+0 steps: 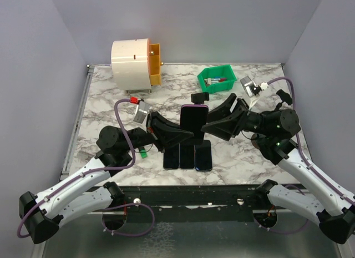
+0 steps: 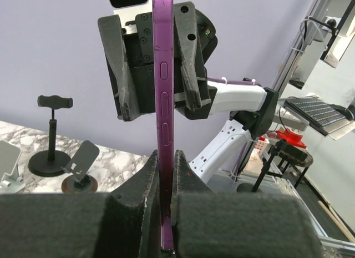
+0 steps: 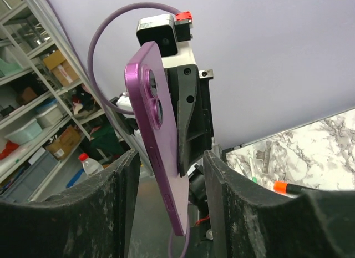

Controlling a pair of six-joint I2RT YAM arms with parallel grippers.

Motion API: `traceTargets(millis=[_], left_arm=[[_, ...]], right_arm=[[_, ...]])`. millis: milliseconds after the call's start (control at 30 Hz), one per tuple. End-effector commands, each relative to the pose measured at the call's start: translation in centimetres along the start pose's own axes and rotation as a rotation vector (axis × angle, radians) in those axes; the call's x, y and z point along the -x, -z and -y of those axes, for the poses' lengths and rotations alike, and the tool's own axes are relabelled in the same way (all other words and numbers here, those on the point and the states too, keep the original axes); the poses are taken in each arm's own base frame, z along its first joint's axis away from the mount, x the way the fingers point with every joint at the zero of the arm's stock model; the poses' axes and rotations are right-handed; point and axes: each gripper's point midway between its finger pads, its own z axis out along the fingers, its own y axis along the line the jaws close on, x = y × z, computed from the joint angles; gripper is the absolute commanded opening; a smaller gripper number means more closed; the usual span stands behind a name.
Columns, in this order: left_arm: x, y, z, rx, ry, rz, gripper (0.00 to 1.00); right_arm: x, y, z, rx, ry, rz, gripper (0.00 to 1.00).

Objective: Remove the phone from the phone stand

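A purple phone (image 1: 193, 118) stands upright in the air over the middle of the table. My left gripper (image 1: 187, 137) is shut on its lower edge; in the left wrist view the phone's side (image 2: 163, 91) runs up from between my pinched fingers (image 2: 145, 180). My right gripper (image 1: 206, 127) is open, its fingers straddling the phone without touching it. In the right wrist view the phone's back (image 3: 155, 130) and lenses sit between my spread fingers (image 3: 128, 180). A black phone stand (image 1: 199, 96) stands behind the phone, with nothing on it.
Three dark phones (image 1: 187, 155) lie flat below the held phone. A green bin (image 1: 217, 80) and a grey stand (image 1: 248, 86) are at the back right, and a white-and-orange machine (image 1: 136, 61) at the back left. A green marker (image 1: 143, 153) lies by the left arm.
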Motion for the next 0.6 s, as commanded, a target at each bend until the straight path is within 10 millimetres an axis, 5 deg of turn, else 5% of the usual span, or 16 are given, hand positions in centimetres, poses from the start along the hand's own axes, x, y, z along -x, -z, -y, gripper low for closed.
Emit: traceTargets(millis=[0, 200, 367, 567], left_arm=[[2.0, -0.2, 1.7, -0.065, -0.039, 0.060, 0.00], [1.6, -0.2, 1.5, -0.063, -0.031, 0.053, 0.00], [1.4, -0.3, 1.3, -0.056, -0.015, 0.049, 0.00], [1.2, -0.6, 0.9, -0.050, 0.014, 0.039, 0.00]], right_arm=[[0.0, 0.1, -0.7, 0.033, 0.005, -0.004, 0.53], [-0.1, 0.0, 0.1, 0.002, -0.005, 0.003, 0.49], [0.0, -0.2, 0.0, 0.015, 0.008, 0.003, 0.62], [-0.2, -0.2, 0.6, -0.005, 0.045, -0.003, 0.61]])
